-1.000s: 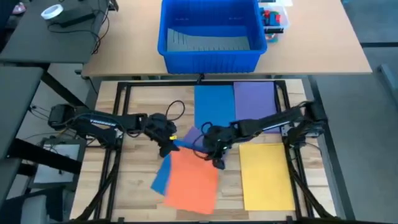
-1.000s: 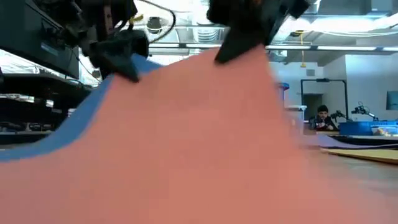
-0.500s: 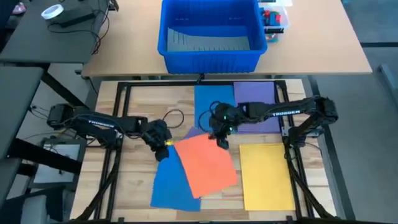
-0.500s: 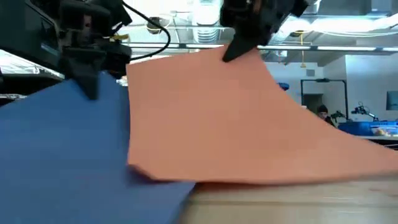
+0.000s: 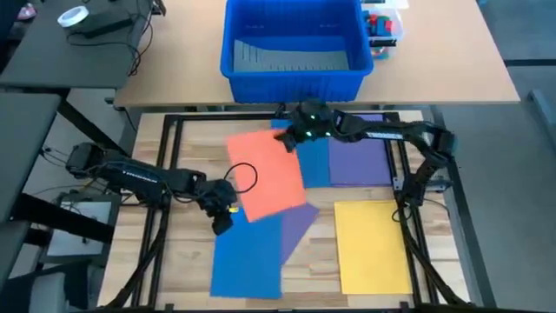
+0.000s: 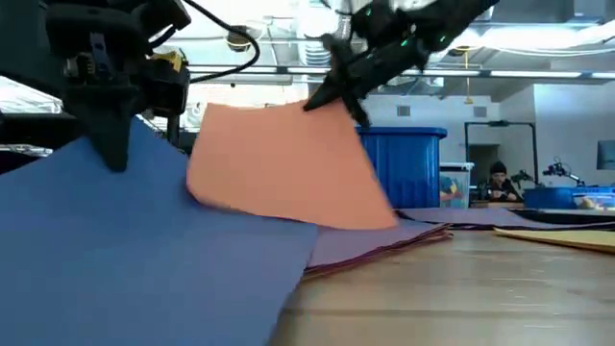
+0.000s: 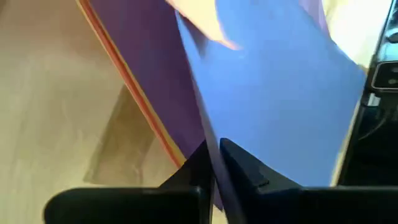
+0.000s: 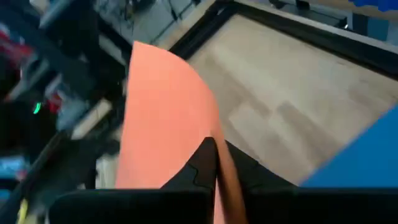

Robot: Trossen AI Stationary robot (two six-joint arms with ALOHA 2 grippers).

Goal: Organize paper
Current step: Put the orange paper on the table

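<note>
The right hand point(image 5: 287, 139) pinched a corner of the thin orange paper sheet point(image 5: 265, 173), lifting it above the wooden surface point(image 5: 187, 261). The left hand point(image 5: 221, 215) clamped the near blue paper sheet point(image 5: 248, 256) by its edge.

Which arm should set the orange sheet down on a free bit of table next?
Probably the right. The right gripper is shut on the orange sheet and holds it lifted, while the left gripper is shut on the blue sheet.
</note>
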